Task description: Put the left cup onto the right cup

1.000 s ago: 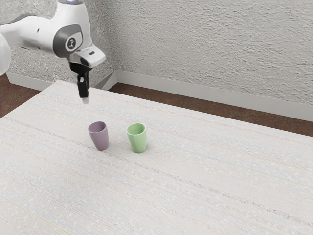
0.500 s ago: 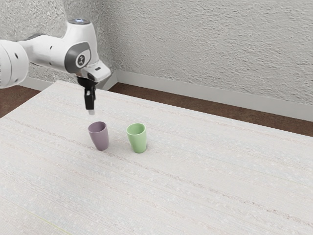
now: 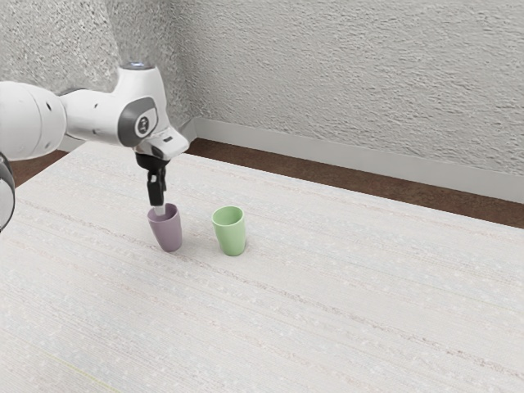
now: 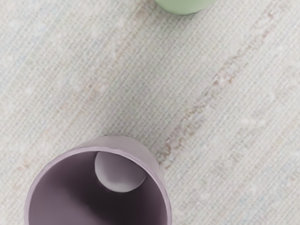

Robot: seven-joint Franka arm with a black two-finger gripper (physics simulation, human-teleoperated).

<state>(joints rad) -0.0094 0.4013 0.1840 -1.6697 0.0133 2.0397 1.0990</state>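
Two cups stand upright on the pale table (image 3: 344, 295). The purple cup (image 3: 166, 228) is toward the exterior view's left, the green cup (image 3: 229, 230) a short gap to its right. My gripper (image 3: 155, 208) points straight down and its tip is at the purple cup's rim, on the side away from the green cup. In the wrist view the purple cup (image 4: 101, 187) lies just under my hand with its open mouth and round bottom showing. The green cup (image 4: 183, 4) is farther off.
The table's far edge meets a dark floor strip (image 3: 344, 176) and a rough grey wall (image 3: 344, 74). The white arm (image 3: 74, 123) reaches in from the exterior view's left.
My hand has come down and moved toward the exterior view's right, from well above the table to the purple cup's rim. Neither cup has moved.
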